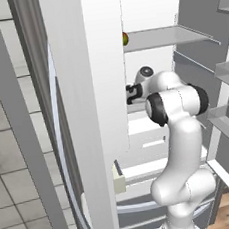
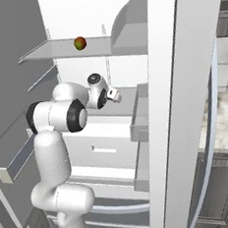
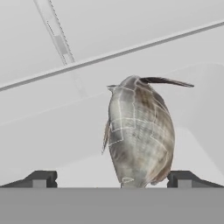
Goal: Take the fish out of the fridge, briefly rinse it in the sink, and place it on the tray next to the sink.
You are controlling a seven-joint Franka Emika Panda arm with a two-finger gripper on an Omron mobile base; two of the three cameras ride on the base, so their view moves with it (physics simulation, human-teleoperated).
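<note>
Reaching for the fish on a fridge shelf.
Pincer spread fully wide, holding nothing, fish between its tips near the centre of the hand view. Long axis running away from the camera, tail far. Probably light, slick, slightly soft; best pinched across the thick middle.

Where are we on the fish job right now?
Done: the fridge is open and the arm reaches inside. In hand: the open gripper straddles the fish on a shelf, fingertips either side, not yet closed on it. Left: grasping it, rinsing, and setting it on the tray.
</note>
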